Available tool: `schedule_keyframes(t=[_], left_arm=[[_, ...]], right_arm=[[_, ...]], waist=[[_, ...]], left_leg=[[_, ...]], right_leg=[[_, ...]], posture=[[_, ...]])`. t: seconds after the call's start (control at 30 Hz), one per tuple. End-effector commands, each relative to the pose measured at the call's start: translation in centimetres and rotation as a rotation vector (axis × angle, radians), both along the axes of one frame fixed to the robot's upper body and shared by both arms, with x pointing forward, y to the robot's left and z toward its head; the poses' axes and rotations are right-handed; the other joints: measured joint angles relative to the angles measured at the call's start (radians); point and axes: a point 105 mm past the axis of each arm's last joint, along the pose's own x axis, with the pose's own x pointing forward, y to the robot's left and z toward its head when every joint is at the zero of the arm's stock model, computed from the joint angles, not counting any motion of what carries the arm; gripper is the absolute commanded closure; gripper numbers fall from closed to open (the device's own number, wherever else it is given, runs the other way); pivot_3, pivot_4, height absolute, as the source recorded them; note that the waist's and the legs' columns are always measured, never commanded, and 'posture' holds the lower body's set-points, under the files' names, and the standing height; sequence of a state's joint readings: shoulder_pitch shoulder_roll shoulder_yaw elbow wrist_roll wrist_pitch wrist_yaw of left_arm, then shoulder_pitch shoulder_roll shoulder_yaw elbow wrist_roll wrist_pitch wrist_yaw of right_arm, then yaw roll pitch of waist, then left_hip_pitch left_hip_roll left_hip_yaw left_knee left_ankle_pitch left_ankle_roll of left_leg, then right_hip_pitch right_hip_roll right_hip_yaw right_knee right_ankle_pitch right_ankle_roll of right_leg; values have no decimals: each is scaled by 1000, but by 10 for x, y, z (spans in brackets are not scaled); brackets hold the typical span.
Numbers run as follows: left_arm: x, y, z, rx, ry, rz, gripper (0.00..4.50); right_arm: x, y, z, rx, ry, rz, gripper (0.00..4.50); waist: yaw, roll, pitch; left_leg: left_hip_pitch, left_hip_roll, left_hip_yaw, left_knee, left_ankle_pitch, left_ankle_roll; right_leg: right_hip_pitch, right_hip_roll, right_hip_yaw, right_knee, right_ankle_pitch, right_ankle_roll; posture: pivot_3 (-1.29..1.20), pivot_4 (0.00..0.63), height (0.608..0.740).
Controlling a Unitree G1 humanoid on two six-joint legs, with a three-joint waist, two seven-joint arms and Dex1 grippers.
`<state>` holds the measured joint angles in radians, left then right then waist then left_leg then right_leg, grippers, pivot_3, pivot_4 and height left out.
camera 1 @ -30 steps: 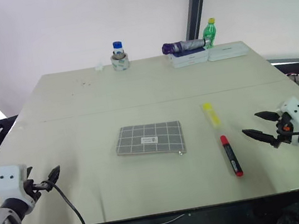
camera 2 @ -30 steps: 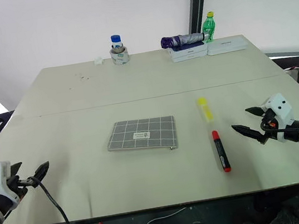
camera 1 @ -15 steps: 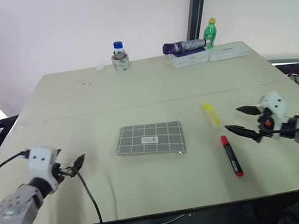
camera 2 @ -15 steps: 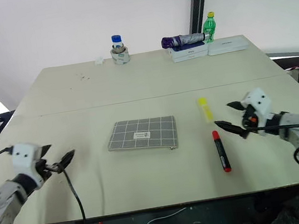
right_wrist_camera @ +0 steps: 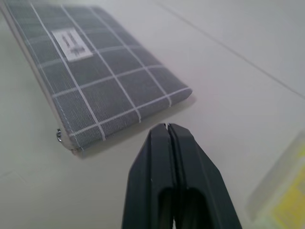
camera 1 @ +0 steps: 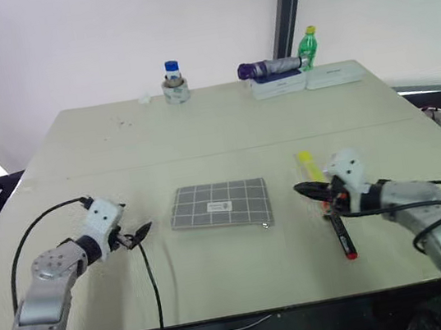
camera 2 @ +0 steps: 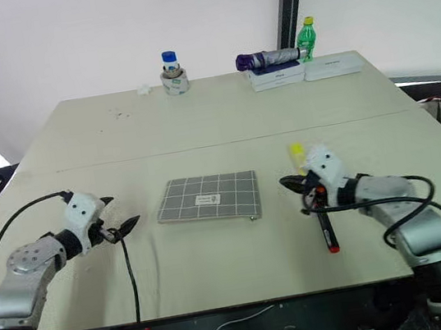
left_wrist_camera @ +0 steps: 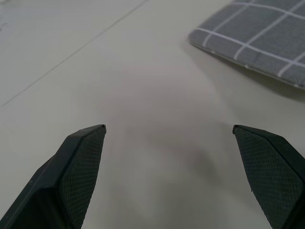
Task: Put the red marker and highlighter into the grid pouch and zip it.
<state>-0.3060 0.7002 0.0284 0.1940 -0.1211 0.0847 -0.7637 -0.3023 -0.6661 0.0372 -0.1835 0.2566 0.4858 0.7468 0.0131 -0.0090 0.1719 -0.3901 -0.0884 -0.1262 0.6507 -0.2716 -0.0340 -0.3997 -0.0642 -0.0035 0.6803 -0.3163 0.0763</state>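
Right gripper: two black fingers pressed flat together, tip to tip, nothing between them. It hangs just above the table, pointing toward the right edge of the grid pouch (close to it, not touching). In the head views this gripper sits between the pouch and the two pens, its wrist body over the spot where the pens meet.

Left gripper: fingers spread wide apart, bare tabletop between them, nothing held. It aims at the pouch's left edge, near but apart; in the head views it is low over the table, left of the pouch.

Grid pouch: flat on the table, roughly centred, long side across, white label facing up. Zipper pull at the near right corner (zip looks closed along the near edge, hard to be sure).

Highlighter: lying on the table right of the pouch, yellow, pointing away, its near end hidden behind the right wrist.

Red marker: on the table just nearer than the highlighter, roughly in line with it, its far end under the right wrist. Neither pen is in the pouch.

Far edge of the table: a roll of tape with a blue-capped bottle, a green bottle, a folded purple umbrella on flat white boxes.
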Motion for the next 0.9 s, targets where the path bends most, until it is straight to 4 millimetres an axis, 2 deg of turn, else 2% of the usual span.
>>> schedule_keyframes(t=[0.03, 0.33, 0.47, 0.6, 0.77, 0.9], left_arm=[[4, -13, 4, 113, -55, -140, 0], [13, -40, -3, 297, -160, -346, 0], [18, -52, 3, 293, -223, -392, 0], [15, -64, 7, 266, -257, -466, 0], [1, -79, -1, 286, -244, -593, 0], [-2, -83, 1, 277, -249, -621, 0]], right_arm=[[11, 3, 4, -64, -47, -53, 4453], [25, 11, -16, -144, -25, -123, 4453], [27, 16, -21, -135, -11, -127, 4453], [27, 19, -24, -120, 19, -128, 4453], [29, 20, -26, -128, 24, -135, 4453], [30, 23, -24, -128, 19, -129, 4453]], waist=[[-1, 0, 0], [-3, 0, 0], [-3, 0, 0], [-4, 0, 0], [-12, 0, 0], [-16, 0, 0]], left_leg=[[0, 0, 0, 0, 0, 0], [-1, 0, 0, 0, 1, -1], [-1, 0, 0, 1, 1, -1], [-1, -1, 0, 1, 1, -1], [-1, 0, 0, 1, 1, -1], [-1, 0, 0, 1, 1, -1]], right_leg=[[0, 0, 0, 0, 0, 0], [-2, 0, 0, 1, 0, 0], [-2, 0, 0, 2, 0, 0], [-2, 0, 0, 2, 0, 0], [-2, 0, 0, 2, 0, 0], [-2, 0, 0, 2, 0, 0]], posture=[[0, 150, 740], [0, 150, 740], [0, 150, 740], [0, 150, 740], [0, 150, 740], [0, 150, 740]])
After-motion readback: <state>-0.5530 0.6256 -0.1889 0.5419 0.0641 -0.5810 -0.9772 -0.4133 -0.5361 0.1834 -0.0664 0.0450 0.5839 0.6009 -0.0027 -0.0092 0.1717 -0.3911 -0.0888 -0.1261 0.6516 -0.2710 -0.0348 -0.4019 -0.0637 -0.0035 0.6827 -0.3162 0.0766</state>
